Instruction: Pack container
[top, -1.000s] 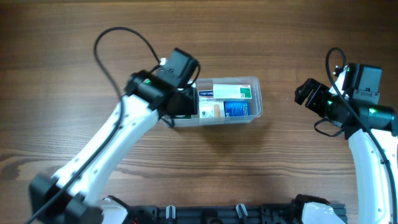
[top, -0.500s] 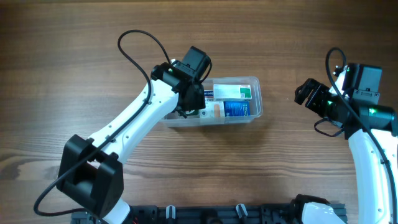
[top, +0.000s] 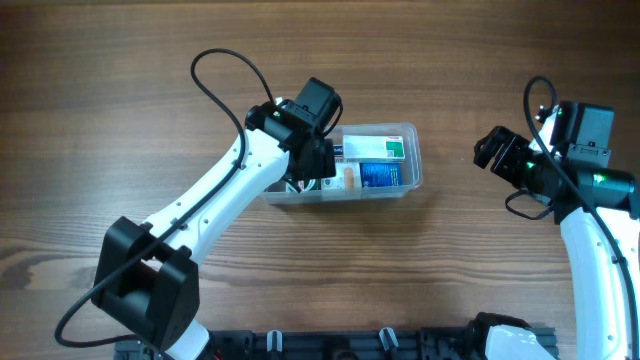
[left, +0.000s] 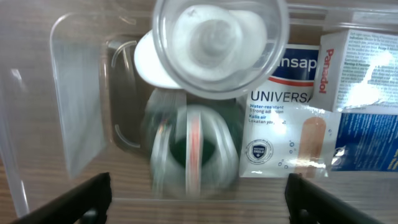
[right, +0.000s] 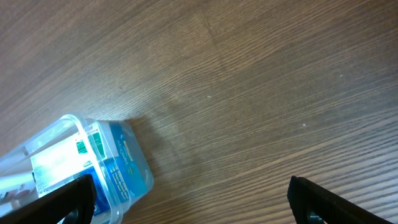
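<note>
The container (top: 416, 170) is showing as a clear, colourless rectangular tub with rounded corners and a raised rim, and the wood grain of the table (top: 120, 60) is coming through its walls. It is sitting around the middle of the table, its long side running left to right. Inside, a green-and-white box (top: 375, 149) is lying along the far wall, a blue box (top: 382, 175) is lying by the near wall, and a plaster packet (left: 283, 137) is resting just left of them. At the left end a small bottle (left: 217, 43) with a clear cap is showing, its lower part blurred.

The left claw (top: 312, 170) is hanging directly over that left end, its fingers (left: 81, 199) standing wide apart and gripping nothing. The right claw (top: 487, 150) is hovering well to the right of the container, clear of it, its fingers (right: 62, 199) likewise spread wide above bare table.
</note>
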